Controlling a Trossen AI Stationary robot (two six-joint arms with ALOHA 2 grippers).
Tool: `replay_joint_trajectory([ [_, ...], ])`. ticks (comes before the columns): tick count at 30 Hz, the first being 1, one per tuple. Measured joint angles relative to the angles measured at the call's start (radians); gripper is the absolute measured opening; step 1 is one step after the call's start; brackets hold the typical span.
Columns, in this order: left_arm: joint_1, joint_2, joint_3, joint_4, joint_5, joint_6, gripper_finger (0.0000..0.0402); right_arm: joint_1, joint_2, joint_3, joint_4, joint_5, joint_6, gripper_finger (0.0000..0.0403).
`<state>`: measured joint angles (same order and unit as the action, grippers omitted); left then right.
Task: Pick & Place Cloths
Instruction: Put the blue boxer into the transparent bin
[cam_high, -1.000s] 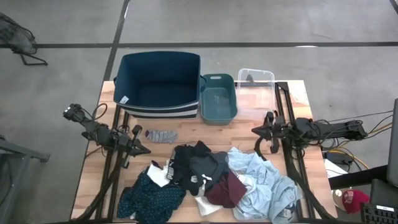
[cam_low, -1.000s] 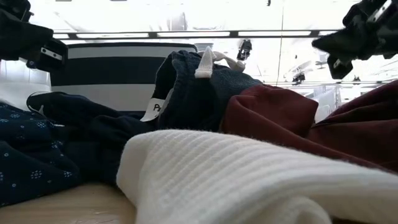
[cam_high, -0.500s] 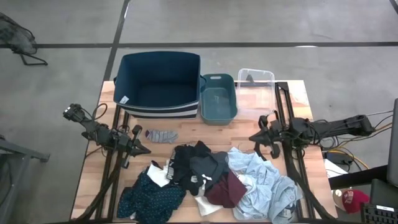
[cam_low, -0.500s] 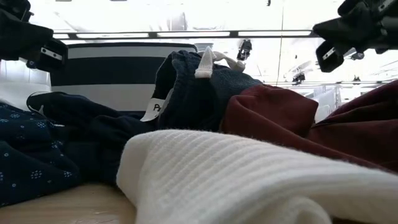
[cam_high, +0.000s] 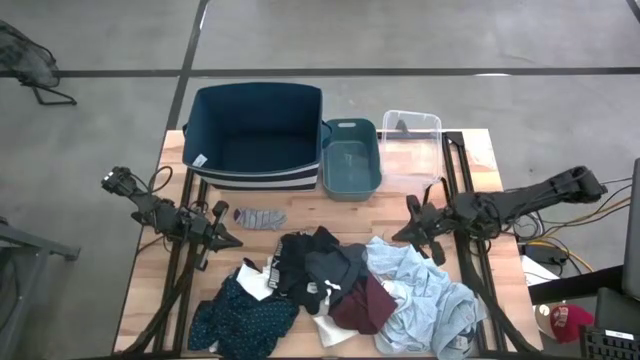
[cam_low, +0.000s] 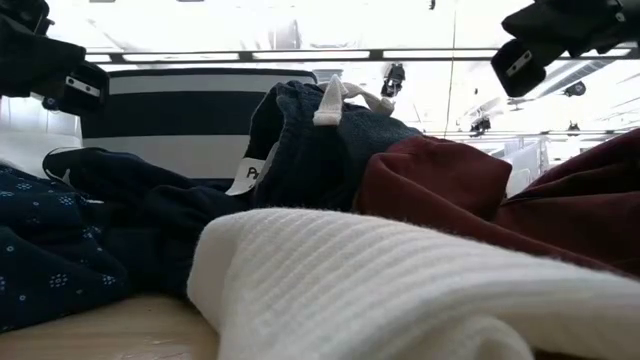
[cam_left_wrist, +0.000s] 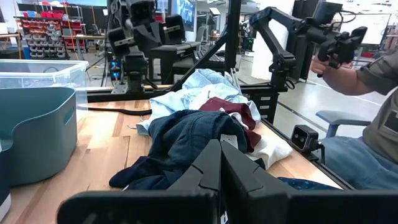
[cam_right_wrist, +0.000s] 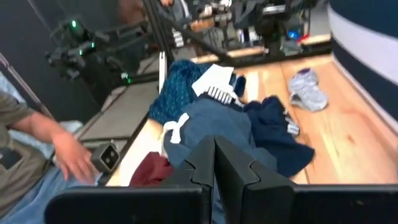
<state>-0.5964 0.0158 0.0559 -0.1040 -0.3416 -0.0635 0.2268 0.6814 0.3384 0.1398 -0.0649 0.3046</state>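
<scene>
A wooden counter (cam_high: 300, 205) is sitting on a grey concrete floor (cam_high: 420, 40) crossed by dark lines. Along its far edge a navy bin (cam_high: 255, 135), a teal bin (cam_high: 350, 157) and a clear bin (cam_high: 410, 135) are standing side by side. The cloths (cam_high: 340, 290) are lying heaped near the front edge, a small grey sock (cam_high: 260, 217) resting apart, between the heap and the navy bin. The left claw (cam_high: 232, 240) is hovering clenched and empty just beside the sock; the right claw (cam_high: 402, 234) is hanging clenched, holding nothing, over the heap's light blue shirt (cam_high: 425, 290). Beyond the counter, a seated person (cam_left_wrist: 367, 124) is probably gripping a controller handle, with workshop shelving (cam_left_wrist: 43, 31) behind.
</scene>
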Motion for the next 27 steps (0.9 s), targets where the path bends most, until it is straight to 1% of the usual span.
replay_joint_trajectory([
  [4, 0.000, 0.000, 0.000, 0.000, 0.000, 0.000, 0.0003, 0.032, 0.134, 0.055, -0.002, 0.095, 0.003, 0.0010],
  [8, 0.000, 0.000, 0.000, 0.000, 0.000, 0.000, 0.0003, 0.051, 0.304, 0.146, 0.029, 0.120, -0.056, 0.0030],
  [12, 0.000, 0.000, 0.000, 0.000, 0.000, 0.000, 0.0003, 0.065, 0.478, 0.256, 0.035, 0.120, -0.144, 0.0068],
  [16, 0.000, 0.000, 0.000, 0.000, 0.000, 0.000, 0.0003, 0.095, 0.651, 0.353, 0.037, 0.120, -0.191, 0.0115],
  [20, 0.000, 0.000, 0.000, 0.000, 0.000, 0.000, 0.0003, 0.137, 0.816, 0.447, 0.061, 0.120, -0.203, 0.0159],
  [24, 0.000, 0.000, 0.000, 0.000, 0.000, 0.000, 0.0003, 0.169, 0.956, 0.538, 0.055, 0.122, -0.213, 0.0191],
  [27, 0.000, 0.000, 0.000, 0.000, 0.000, 0.000, 0.0003, 0.171, 1.030, 0.617, 0.018, 0.162, -0.227, 0.0207],
])
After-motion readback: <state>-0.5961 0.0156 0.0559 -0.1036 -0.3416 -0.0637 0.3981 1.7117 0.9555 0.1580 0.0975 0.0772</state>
